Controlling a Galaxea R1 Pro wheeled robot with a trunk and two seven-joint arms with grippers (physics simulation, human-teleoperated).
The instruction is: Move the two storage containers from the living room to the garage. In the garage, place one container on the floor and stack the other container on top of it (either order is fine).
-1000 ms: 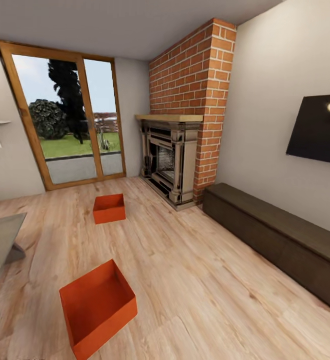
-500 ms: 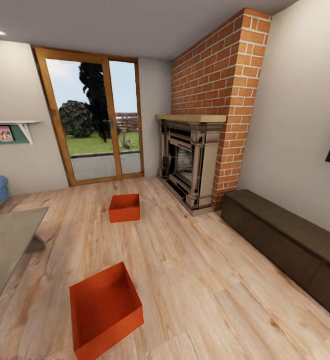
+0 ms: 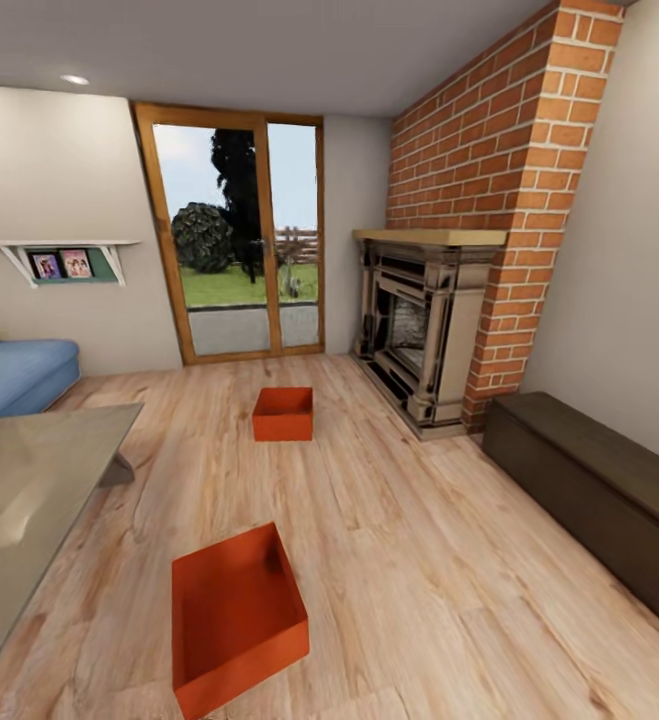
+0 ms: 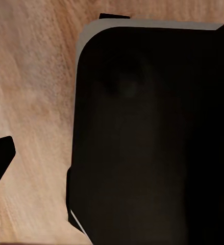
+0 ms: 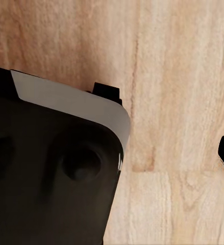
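- Location: living room, light wood-plank flooring point(image 3: 399, 560) throughout.
- Near storage container point(image 3: 237, 618): red-orange rectangular bin, open top, straight walls, interior empty. It rests flat on the planks at the lower centre-left of the head view, turned at a slight angle to the plank lines, well clear of the glass coffee table point(image 3: 29, 500).
- Far storage container point(image 3: 283, 413): same colour and form, open top, sitting flat on the planks further into the room, between the garden doors point(image 3: 239, 245) and the brick fireplace point(image 3: 424, 325). Well apart from the near container.
- Surroundings: blue sofa point(image 3: 14, 375) at the left, a wall shelf point(image 3: 64, 258) with framed pictures above it, and a dark low cabinet point(image 3: 599, 495) along the right wall.
- Left wrist view: a dark robot body panel point(image 4: 152, 138) over planks; finger opening cannot be told.
- Right wrist view: a dark panel point(image 5: 50, 173) over planks; finger opening cannot be told.
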